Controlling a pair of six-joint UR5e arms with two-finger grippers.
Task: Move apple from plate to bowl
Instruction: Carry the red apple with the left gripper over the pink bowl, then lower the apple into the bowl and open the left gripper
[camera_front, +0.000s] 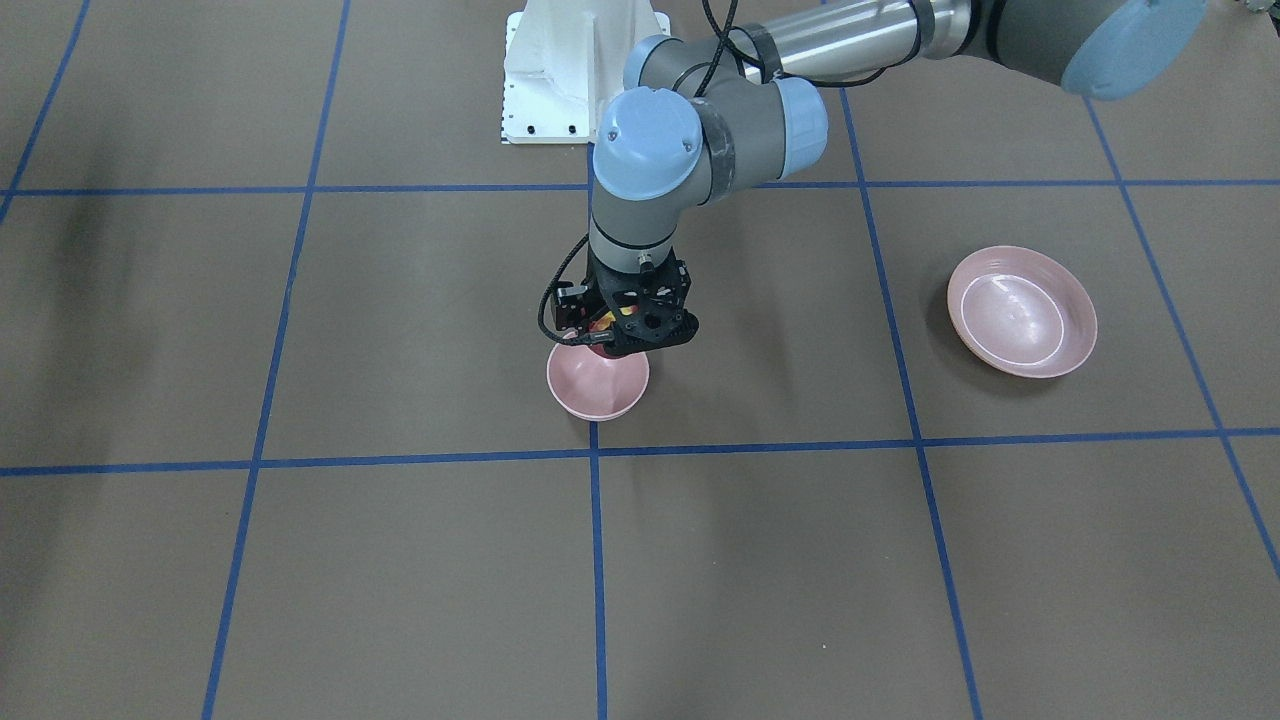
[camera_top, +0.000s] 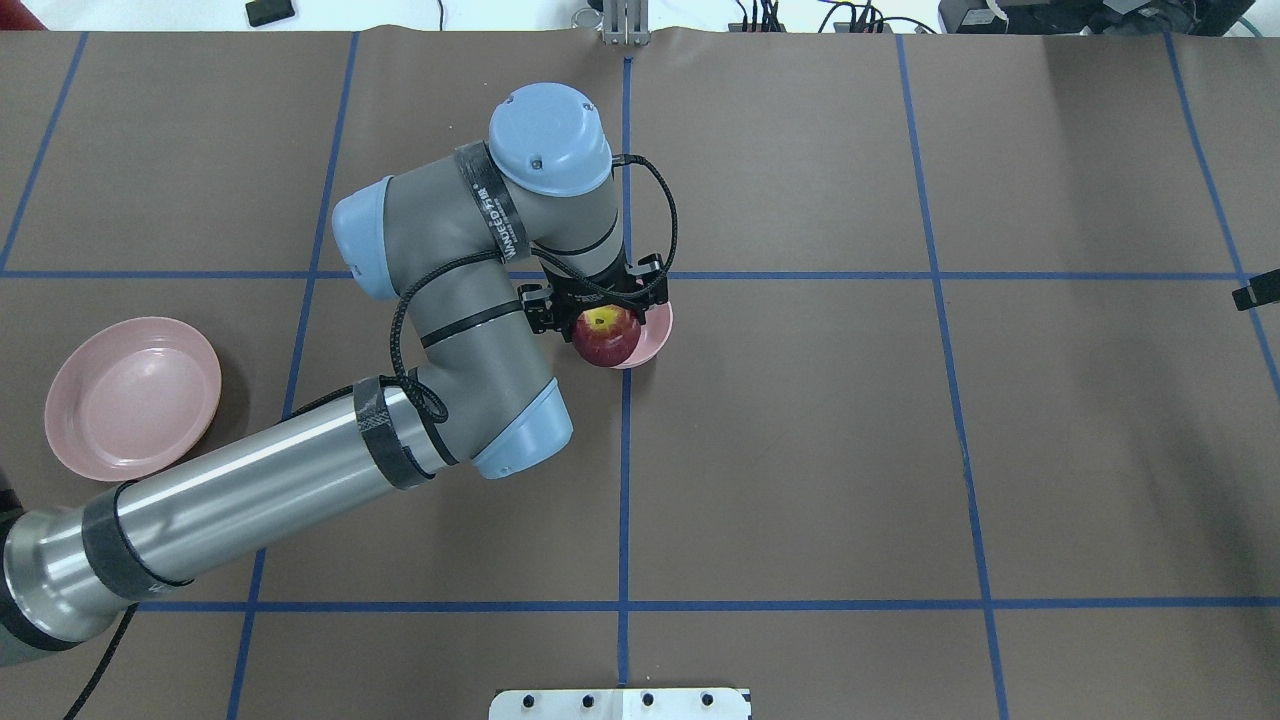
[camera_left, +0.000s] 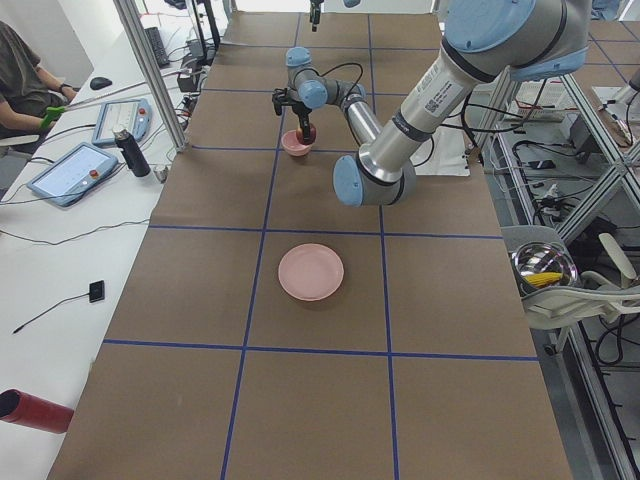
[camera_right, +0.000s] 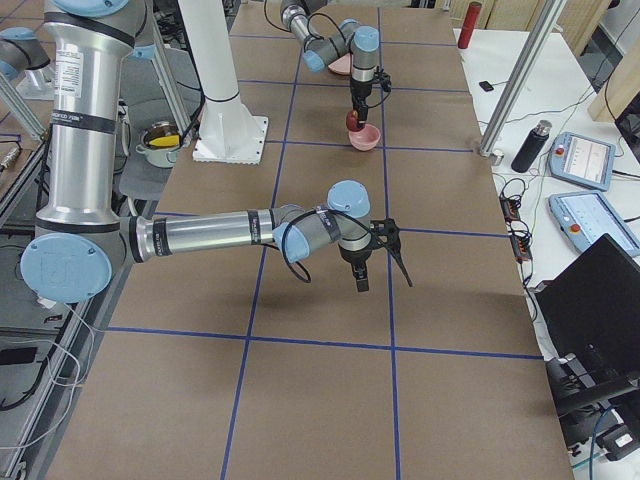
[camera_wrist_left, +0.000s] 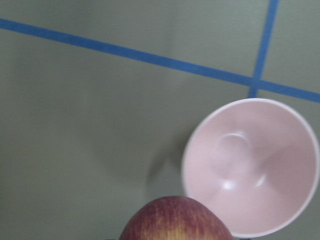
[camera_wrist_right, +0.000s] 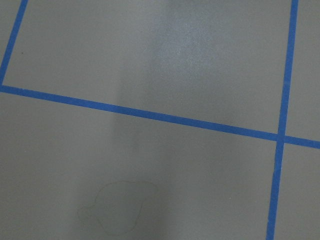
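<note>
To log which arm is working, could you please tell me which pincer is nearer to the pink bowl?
Left. The left pincer holds the apple just above the pink bowl; the right pincer hangs over the table, well away from it.

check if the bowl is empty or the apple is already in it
Empty. The left wrist view shows the bowl bare and pink inside; the apple is held in the left gripper above it.
</note>
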